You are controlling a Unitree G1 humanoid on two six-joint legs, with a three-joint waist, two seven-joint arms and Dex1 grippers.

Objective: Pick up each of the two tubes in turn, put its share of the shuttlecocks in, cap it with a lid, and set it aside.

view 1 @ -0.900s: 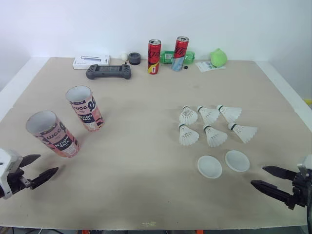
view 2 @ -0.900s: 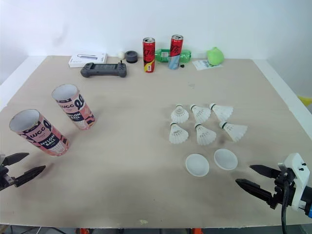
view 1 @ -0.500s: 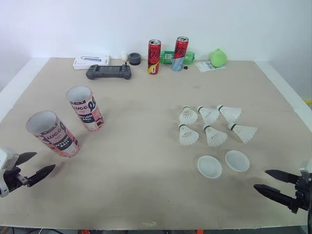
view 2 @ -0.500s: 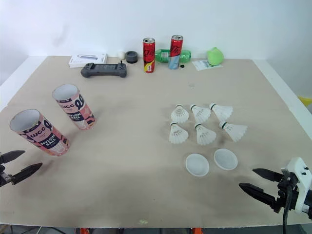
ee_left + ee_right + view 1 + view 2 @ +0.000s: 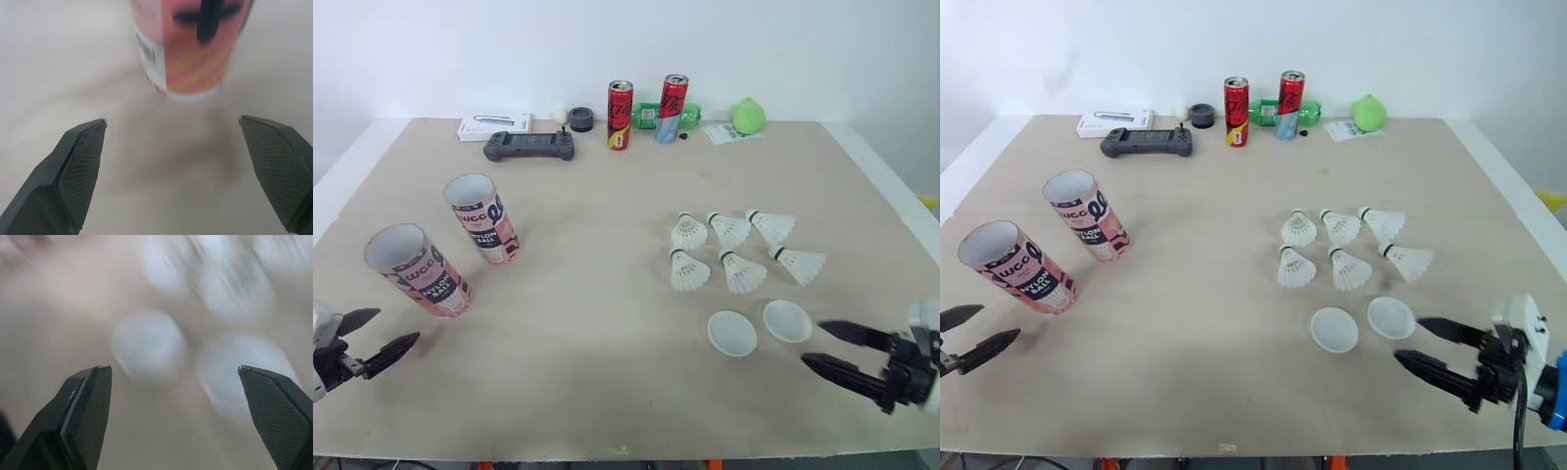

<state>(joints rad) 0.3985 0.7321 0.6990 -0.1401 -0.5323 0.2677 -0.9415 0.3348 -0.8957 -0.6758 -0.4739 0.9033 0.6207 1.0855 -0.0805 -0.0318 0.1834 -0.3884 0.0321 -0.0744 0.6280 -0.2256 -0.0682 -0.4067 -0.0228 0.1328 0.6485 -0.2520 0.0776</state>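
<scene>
Table (image 5: 607, 245), viewed from near edge. L side: near tube (image 5: 416, 269) and far tube (image 5: 481, 217), the far one set slightly to the R. R of centre: six shuttlecocks (image 5: 742, 273) in two rows of three. Just near of them: L lid (image 5: 732, 333) and R lid (image 5: 787, 320), side by side, not touching.

Far edge, L to R: box (image 5: 495, 124) w/ controller (image 5: 530, 146) just near of it, ball (image 5: 560, 114), disc (image 5: 581, 118), L can (image 5: 621, 115), R can (image 5: 673, 95) w/ bottle (image 5: 651, 115) behind both, paper (image 5: 724, 133), green object (image 5: 748, 116).

Near corners: left gripper (image 5: 399, 324) near-L of near tube; right gripper (image 5: 812, 342) just near-R of R lid.

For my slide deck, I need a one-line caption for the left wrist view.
Open left claw facing the foot of a pink tube standing on the tan table.
</scene>
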